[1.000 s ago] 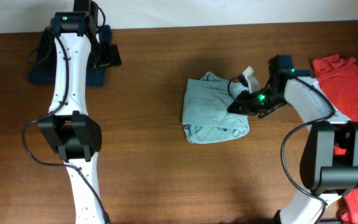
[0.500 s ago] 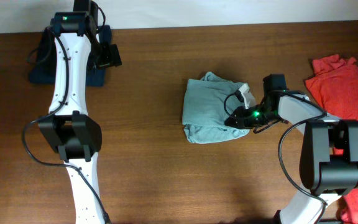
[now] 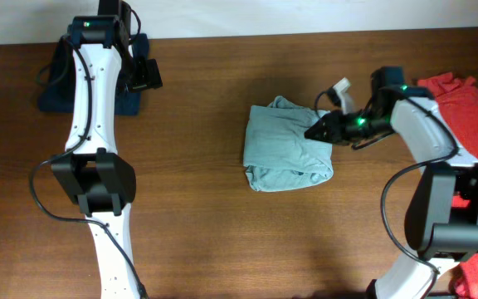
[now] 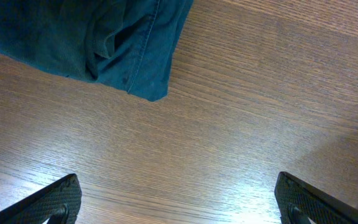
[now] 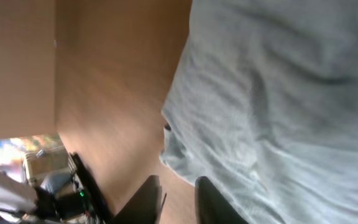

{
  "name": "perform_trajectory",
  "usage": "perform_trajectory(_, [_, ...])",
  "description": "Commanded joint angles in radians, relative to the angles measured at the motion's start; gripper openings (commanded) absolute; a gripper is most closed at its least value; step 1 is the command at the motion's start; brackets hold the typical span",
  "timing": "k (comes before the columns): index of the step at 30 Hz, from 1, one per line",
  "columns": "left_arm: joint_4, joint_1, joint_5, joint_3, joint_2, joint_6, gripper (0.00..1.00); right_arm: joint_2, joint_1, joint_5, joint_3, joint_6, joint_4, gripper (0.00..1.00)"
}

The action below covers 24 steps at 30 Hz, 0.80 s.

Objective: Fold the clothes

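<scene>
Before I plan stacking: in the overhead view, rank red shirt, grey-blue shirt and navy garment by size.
1. red shirt, spread, running off frame.
2. grey-blue shirt and navy garment look alike; navy half hidden, so unranked.

Soft matt cloth T-shirt (image 3: 285, 148), smooth wood-grain table (image 3: 222, 224)

pale grey-blue t-shirt (image 3: 287, 145), red t-shirt (image 3: 471, 108), dark navy garment (image 3: 55, 79), brown table (image 3: 206, 208).
</scene>
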Motion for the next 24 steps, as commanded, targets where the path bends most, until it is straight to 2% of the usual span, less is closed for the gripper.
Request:
perform_trajectory(1, [-0.001,0.001,0.007,0.012,-0.022,0.002,0.99,-0.006,-0.082,-0.016,0.086,-0.016,-0.025,0.45])
perform_trajectory(3, [-0.001,0.001,0.007,0.012,-0.022,0.002,0.99,-0.007,-0.132,0.017,0.11,-0.013,-0.024,0.64])
perform_trajectory(4, [-0.001,0.001,0.007,0.012,-0.022,0.002,0.99,-0.006,-0.163,0.042,0.12,-0.013,-0.024,0.8])
perform_trajectory(5, [-0.001,0.001,0.007,0.012,-0.022,0.002,0.99,-0.006,-0.18,0.058,0.122,-0.013,-0.024,1.0])
perform_trajectory(13, [0.124,0.0,0.024,0.012,-0.022,-0.006,0.99,-0.006,-0.344,0.202,0.119,-0.013,-0.029,0.99])
perform_trajectory(14, [0.146,0.0,0.048,0.012,-0.022,-0.007,0.99,-0.006,-0.354,0.229,0.119,-0.013,-0.029,0.99])
perform_trajectory(18, [0.151,-0.014,0.309,0.012,-0.021,-0.005,0.99,-0.006,-0.38,0.334,0.119,-0.013,-0.029,0.99])
perform_trajectory(24, [0.169,-0.132,0.314,0.007,-0.017,-0.005,0.99,-0.006,-0.378,0.429,0.119,-0.013,-0.029,0.99])
